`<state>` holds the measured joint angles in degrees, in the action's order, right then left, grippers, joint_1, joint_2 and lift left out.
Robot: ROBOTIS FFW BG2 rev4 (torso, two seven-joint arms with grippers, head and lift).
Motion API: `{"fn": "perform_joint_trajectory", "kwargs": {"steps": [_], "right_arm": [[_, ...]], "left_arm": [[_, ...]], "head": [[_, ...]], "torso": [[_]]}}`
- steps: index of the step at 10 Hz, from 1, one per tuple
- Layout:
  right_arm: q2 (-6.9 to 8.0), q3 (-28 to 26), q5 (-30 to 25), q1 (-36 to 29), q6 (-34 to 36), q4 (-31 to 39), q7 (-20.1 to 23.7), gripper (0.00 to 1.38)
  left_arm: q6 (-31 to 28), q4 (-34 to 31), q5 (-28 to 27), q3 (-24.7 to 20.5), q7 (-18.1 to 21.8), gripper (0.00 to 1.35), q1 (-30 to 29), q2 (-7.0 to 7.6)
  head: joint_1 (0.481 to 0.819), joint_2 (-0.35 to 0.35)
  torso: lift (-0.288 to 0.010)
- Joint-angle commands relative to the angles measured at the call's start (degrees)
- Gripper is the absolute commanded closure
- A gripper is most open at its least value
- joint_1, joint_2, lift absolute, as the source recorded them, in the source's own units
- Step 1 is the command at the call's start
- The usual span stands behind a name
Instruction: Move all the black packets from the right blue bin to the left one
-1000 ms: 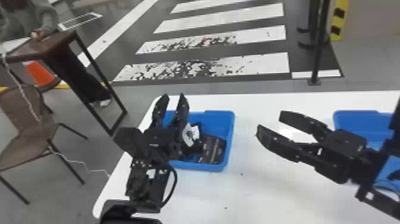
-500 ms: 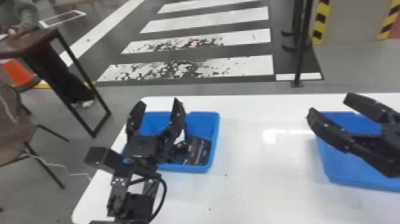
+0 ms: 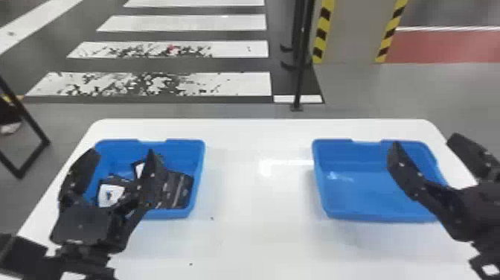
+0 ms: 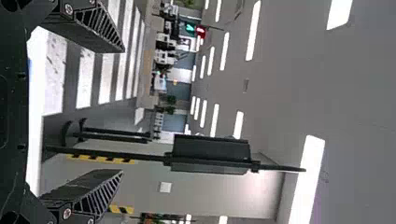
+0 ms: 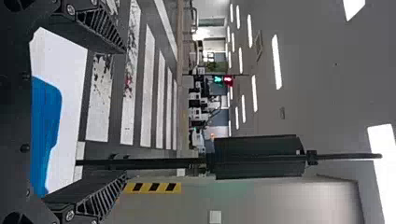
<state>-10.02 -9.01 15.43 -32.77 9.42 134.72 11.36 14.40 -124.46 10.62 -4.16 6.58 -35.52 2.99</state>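
On your far left, in the head view, your left gripper (image 3: 122, 152) stands with its fingers spread wide, in front of the left blue bin (image 3: 195, 149). You've got the packets in that bin: between the two fingers, as seen from the head, lies a packet with a white face (image 3: 110, 194), partly hidden by the gripper. The finger nearer the middle crosses in front of the pile, and just to its right you can see black packets (image 3: 180, 190) lying against each other. Next comes the white table (image 3: 253, 223), then the right blue bin (image 3: 357, 186). At its right side is your right gripper (image 3: 426, 139), fingers also wide apart, one across the bin's right part, the packets well away from both.
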Motion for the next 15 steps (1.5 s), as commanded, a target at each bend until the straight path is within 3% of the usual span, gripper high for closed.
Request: {"fn": "perform_joint_trajectory", "kwargs": {"steps": [1, 3, 5, 6, 15], "right_arm": [[1.05, -1.5, 0.11, -3.08, -0.14, -0.63, 0.06, 0.11], [1.14, -1.96, 0.46, -7.44, -0.28, 0.63, 0.77, 0.11], [2.63, -2.42, 0.23, -10.4, -1.13, 1.76, 0.86, 0.11], [3.16, -2.65, -0.11, -10.54, -1.55, 1.76, 0.86, 0.11], [3.34, -3.45, -0.34, -10.68, -2.96, 2.18, 0.86, 0.12]], "left_arm": [[-2.3, -0.06, -6.05, -2.47, -0.08, 0.12, -3.01, -0.7], [-0.61, -2.73, -7.3, -4.52, -0.08, 0.12, -5.82, -2.19], [-0.9, -5.96, -7.3, -5.89, -0.08, 0.12, -8.07, -3.07], [-0.9, -6.1, -7.08, -6.12, -0.08, 0.12, -8.21, -3.13], [-1.04, -6.67, -6.39, -5.89, -0.08, 0.12, -8.35, -2.99]], "head": [[0.695, 0.007], [0.695, 0.007], [0.695, 0.029], [0.695, 0.036], [0.695, 0.024]], "torso": [[-0.14], [-0.14], [-0.14], [-0.14], [-0.14]]}}
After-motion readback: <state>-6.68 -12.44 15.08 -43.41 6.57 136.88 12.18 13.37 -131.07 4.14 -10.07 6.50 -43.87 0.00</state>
